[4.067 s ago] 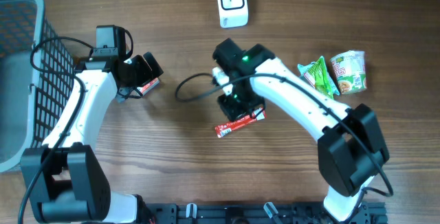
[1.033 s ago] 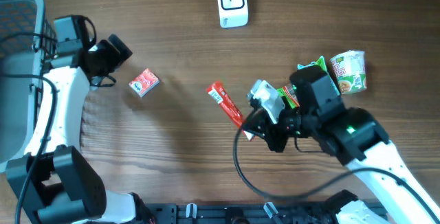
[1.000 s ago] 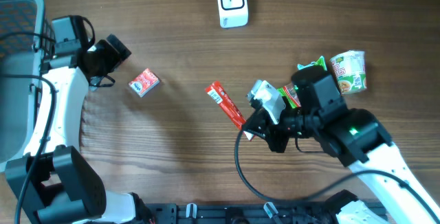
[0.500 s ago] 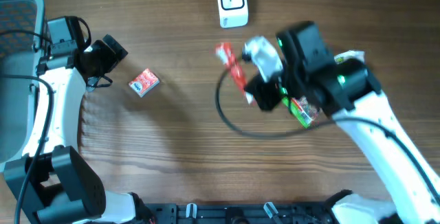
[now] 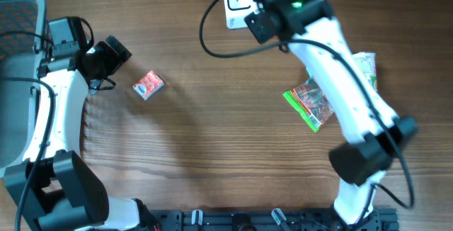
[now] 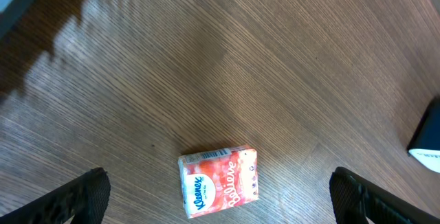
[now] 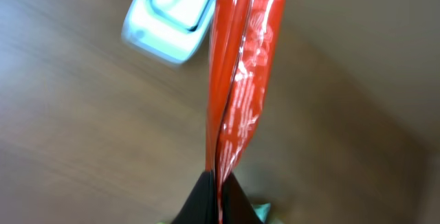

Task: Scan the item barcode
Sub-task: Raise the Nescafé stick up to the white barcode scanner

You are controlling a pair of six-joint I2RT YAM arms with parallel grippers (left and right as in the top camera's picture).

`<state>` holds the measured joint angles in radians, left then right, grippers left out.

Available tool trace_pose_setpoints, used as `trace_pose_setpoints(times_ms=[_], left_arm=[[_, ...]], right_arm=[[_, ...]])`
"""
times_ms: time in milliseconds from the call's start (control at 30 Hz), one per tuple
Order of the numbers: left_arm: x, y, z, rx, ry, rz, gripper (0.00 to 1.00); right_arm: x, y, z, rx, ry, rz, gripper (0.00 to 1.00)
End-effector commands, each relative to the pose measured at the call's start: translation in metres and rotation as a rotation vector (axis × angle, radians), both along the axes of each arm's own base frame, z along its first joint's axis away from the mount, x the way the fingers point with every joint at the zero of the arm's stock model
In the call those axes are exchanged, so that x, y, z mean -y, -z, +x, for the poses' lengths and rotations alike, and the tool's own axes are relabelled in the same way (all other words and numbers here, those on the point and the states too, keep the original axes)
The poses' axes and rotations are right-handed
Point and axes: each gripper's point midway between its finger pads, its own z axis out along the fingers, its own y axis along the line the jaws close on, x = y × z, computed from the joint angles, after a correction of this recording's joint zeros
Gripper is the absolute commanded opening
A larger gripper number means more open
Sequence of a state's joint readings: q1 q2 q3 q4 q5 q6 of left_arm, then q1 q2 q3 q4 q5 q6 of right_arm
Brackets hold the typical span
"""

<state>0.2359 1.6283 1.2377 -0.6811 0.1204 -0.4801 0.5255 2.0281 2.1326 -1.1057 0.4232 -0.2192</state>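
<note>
Right wrist view: we are clamping the right gripper (image 7: 216,185) shut on the end of the red sachet (image 7: 244,69), dangling it edge-on at the scanner (image 7: 170,19). Its barcode may be facing away, or the thin pinch may be slipping. Farther off, the left gripper (image 5: 115,52) is hanging wide open and empty near the tissue pack (image 5: 148,85), blocking nothing.

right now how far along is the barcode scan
Done: the red packet is off the table, pinched in the shut right gripper. In hand: it hangs close by the white scanner; whether a scan registered cannot be told. To do: the tissue pack, green packet and cup lie on the table; the left gripper is open, empty.
</note>
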Motion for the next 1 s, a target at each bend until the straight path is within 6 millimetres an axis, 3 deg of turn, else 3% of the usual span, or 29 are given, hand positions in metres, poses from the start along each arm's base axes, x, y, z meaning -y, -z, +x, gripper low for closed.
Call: trace_pose_setpoints(times_ms=[0, 167, 300, 533, 633, 733, 800, 867, 967], left_arm=[[-0.005, -0.014, 0.003, 0.036, -0.010, 0.012, 1.00], [-0.005, -0.014, 0.003, 0.036, -0.010, 0.012, 1.00], [-0.005, -0.014, 0.003, 0.036, -0.010, 0.012, 1.00], [-0.005, -0.014, 0.003, 0.036, -0.010, 0.012, 1.00], [-0.005, -0.014, 0.003, 0.036, -0.010, 0.012, 1.00], [-0.005, -0.014, 0.003, 0.036, -0.010, 0.012, 1.00], [-0.005, -0.014, 0.003, 0.035, -0.010, 0.011, 1.00], [-0.005, -0.014, 0.003, 0.036, -0.010, 0.012, 1.00], [-0.005, -0.014, 0.003, 0.036, -0.010, 0.012, 1.00]], right_arm=[[-0.001, 0.003, 0.035, 0.153, 0.007, -0.318, 0.04], [-0.016, 0.022, 0.087, 0.319, 0.037, -0.648, 0.04], [-0.017, 0.054, 0.107, 0.334, 0.063, -0.773, 0.04], [-0.015, 0.131, 0.115, 0.222, -0.002, -0.892, 0.04], [-0.014, 0.148, 0.110, 0.158, -0.056, -0.910, 0.04], [-0.005, 0.129, 0.111, 0.202, 0.016, -0.845, 0.04], [0.000, 0.097, 0.111, 0.243, 0.056, -0.803, 0.04], [0.006, 0.051, 0.104, 0.300, 0.106, -0.738, 0.04], [0.015, -0.008, 0.077, 0.317, 0.109, -0.596, 0.04]])
